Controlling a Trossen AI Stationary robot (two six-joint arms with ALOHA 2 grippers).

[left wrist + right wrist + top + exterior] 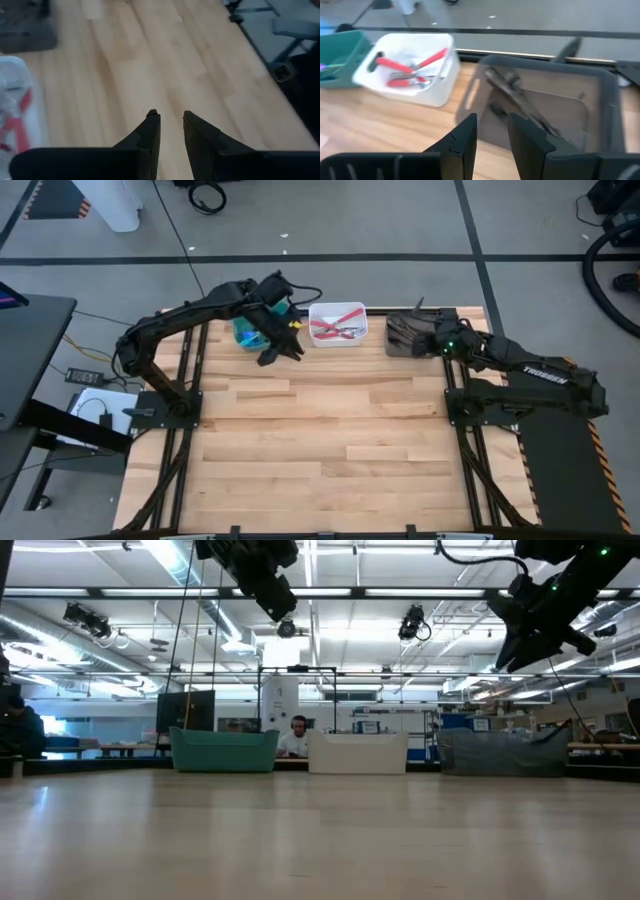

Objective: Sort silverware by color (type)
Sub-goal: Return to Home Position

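Observation:
Three bins stand in a row at the table's far edge: a teal bin (247, 332), a white bin (337, 325) and a brown bin (405, 340). Red-handled forks (410, 65) lie in the white bin, and dark forks (520, 102) lie in the brown bin. A bit of blue silverware (326, 66) shows in the teal bin. My left gripper (170, 117) hangs open and empty above the table, between the teal and white bins (285, 350). My right gripper (492, 122) hovers open and empty at the brown bin's near side (415, 330).
The wooden tabletop (330, 440) stretches bare from the bins to the near edge. Both arms hang high above it in the low view, the left gripper (265, 585) and the right gripper (535, 620). A person sits far behind the table (297, 735).

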